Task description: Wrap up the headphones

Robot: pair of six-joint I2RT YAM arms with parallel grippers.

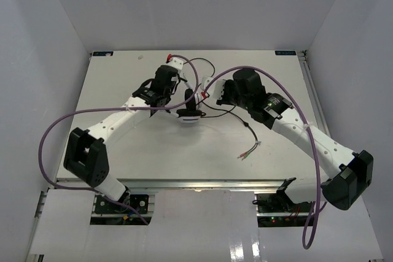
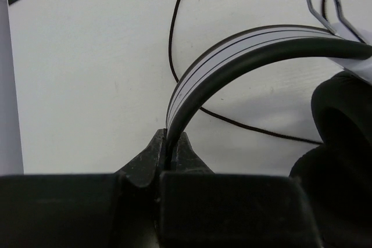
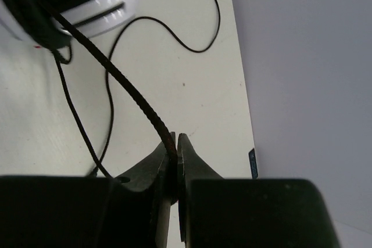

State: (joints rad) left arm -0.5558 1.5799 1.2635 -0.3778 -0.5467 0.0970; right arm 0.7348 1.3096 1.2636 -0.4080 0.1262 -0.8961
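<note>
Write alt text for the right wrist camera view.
The right gripper is shut on the headphones' black braided cord, which runs up and left to a white-and-black earcup. More thin cord loops across the white table, with a grey wall at right.

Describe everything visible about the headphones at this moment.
The headphones are a white-and-black over-ear set near the middle of the table. The left claw is shut on the thin black-and-white headband; a padded black earcup shows beside it. The right claw is shut on the braided black cord, which loops across the table to red and green plugs.
</note>
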